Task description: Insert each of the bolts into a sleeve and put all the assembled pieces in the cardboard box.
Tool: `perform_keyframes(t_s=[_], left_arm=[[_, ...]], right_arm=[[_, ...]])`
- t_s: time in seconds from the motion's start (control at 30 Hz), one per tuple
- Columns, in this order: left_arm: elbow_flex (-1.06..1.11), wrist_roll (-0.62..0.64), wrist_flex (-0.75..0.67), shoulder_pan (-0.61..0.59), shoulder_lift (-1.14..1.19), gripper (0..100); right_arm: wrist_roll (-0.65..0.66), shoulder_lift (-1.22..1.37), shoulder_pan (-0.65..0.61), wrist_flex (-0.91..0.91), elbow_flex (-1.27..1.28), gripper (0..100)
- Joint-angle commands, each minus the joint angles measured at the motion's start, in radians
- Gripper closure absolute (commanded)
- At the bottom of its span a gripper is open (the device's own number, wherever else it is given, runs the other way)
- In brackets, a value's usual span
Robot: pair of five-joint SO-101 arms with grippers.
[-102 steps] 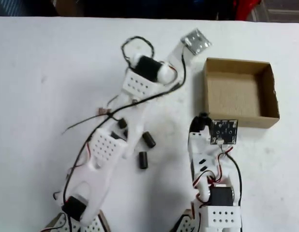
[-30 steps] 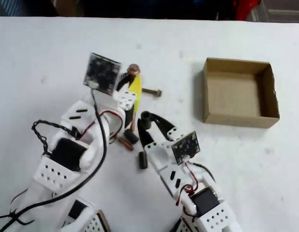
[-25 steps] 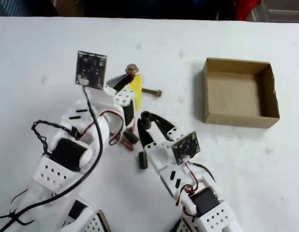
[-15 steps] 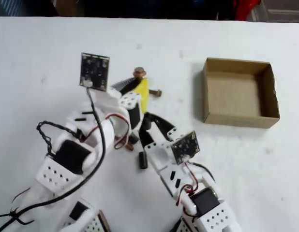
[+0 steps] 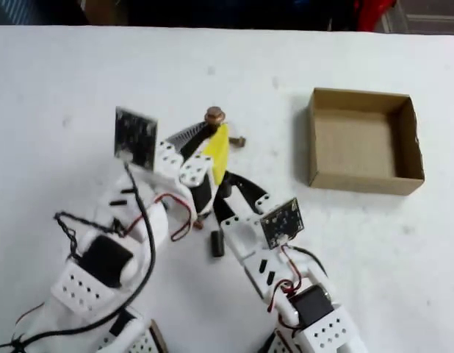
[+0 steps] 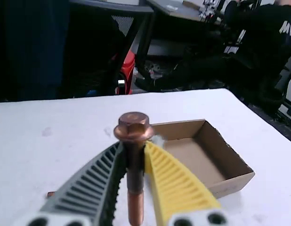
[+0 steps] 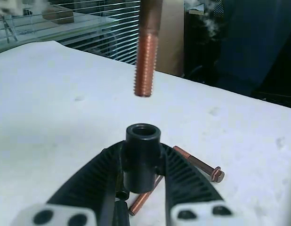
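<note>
My left claw (image 6: 133,145) is clamped on a copper bolt (image 6: 134,176), upright near centre of the high view, its tip just above the black sleeve (image 7: 142,139) pinched in my right claw (image 7: 141,157). Both look rigid and light — the smooth shank may slip, so mid-shank is the hold. At right the cardboard box (image 5: 359,179) sits empty.

The white surface (image 5: 80,66) is lit pretty hard and evenly in the high view, close to blown out, so only faint soft shadows are thrown beside the arms and the cardboard box (image 5: 365,184), while the room past the far edge is left nearly black. In the left wrist view a warm highlight is picked up on the bolt (image 6: 132,129) against a dim room, and in the right wrist view a glow is let in through the blinds (image 7: 89,21), with a dull sheen caught on the sleeve (image 7: 141,150).
</note>
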Motion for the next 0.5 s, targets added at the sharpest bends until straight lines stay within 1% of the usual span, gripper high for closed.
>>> perform_keyframes(t_s=[0.0,0.47], left_arm=[[0.083,0.008,-0.137,0.013,-0.104,98],[0.149,0.006,-0.144,0.021,-0.099,98]], right_arm=[[-0.012,-0.013,0.010,-0.001,0.011,98.2],[-0.005,-0.013,0.015,-0.002,0.008,98.2]])
